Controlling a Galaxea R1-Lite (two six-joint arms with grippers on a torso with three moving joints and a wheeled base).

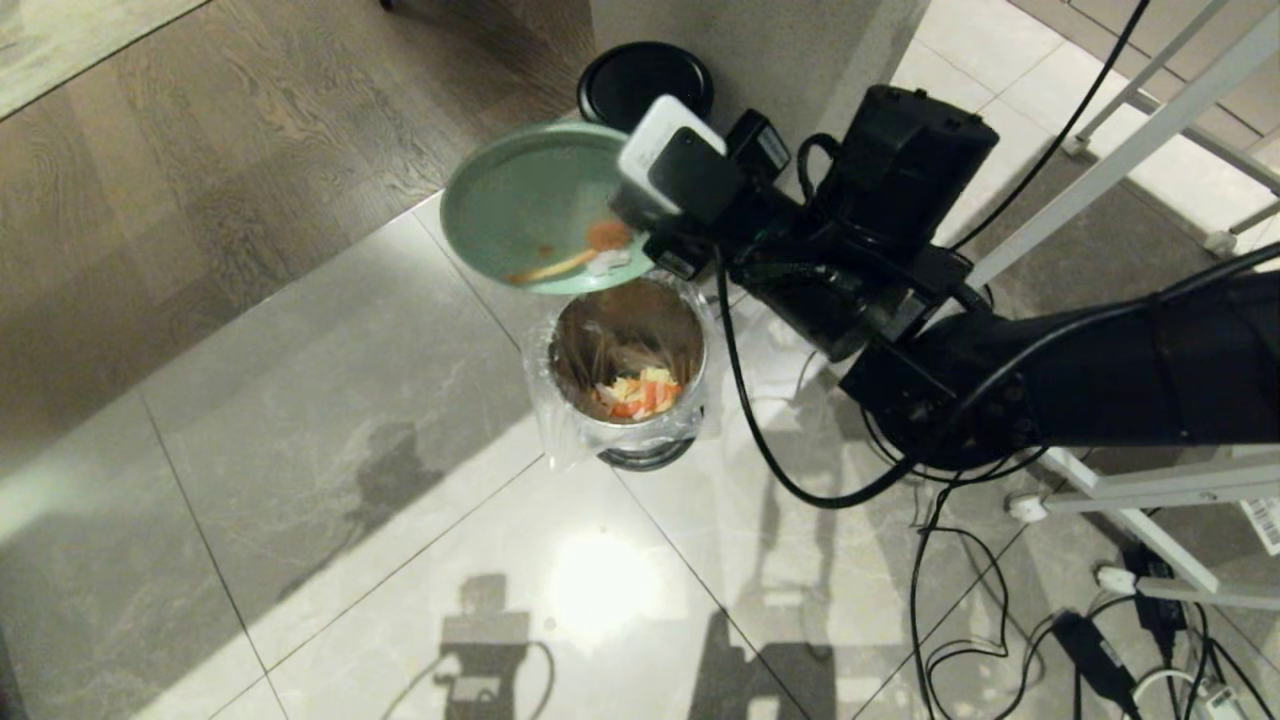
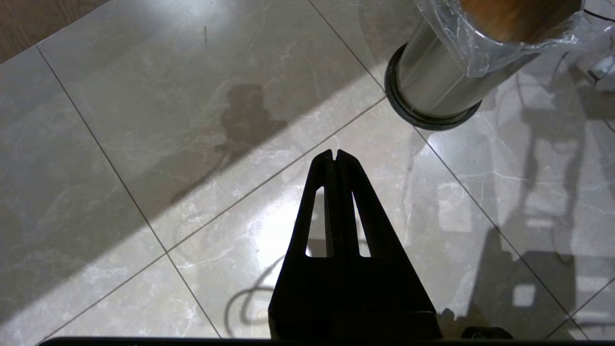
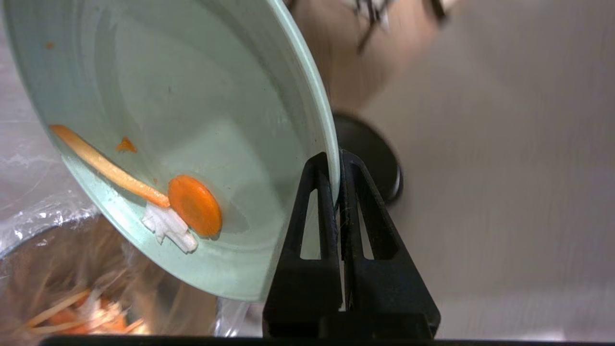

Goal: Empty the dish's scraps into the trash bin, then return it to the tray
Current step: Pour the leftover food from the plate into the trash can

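Right pincer (image 3: 338, 161) is clamped on the rim of the dish (image 3: 202, 96), its two fingers pressed together with the mint-green edge between them. The right arm reaches in from the right of the head view, wrist bent, holding the dish (image 1: 530, 205) tilted above and just behind the open bin (image 1: 628, 370), lower edge over the bin's mouth.

Only the right wrist view shows the remaining scraps clearly: one round carrot slice (image 3: 194, 205), one long orange-yellow stick (image 3: 103, 166), one small white piece (image 3: 168, 227) and one orange crumb (image 3: 126, 144), gathered toward the dish's lower rim. The head view and the right wrist view both show the heap of orange and yellow scraps (image 1: 640, 392) already lying in the bin's bag, and a black round lid (image 1: 645, 80) on the floor behind the dish by the wall.

Left pincer (image 2: 335, 154) appears only in the left wrist view, fingers together, holding nothing, hanging over the pale floor tiles (image 2: 144, 144). That view also shows the bin's steel side (image 2: 435, 81), black base ring and clear liner.

One dish and one open bin are visible; the tray is in no view.
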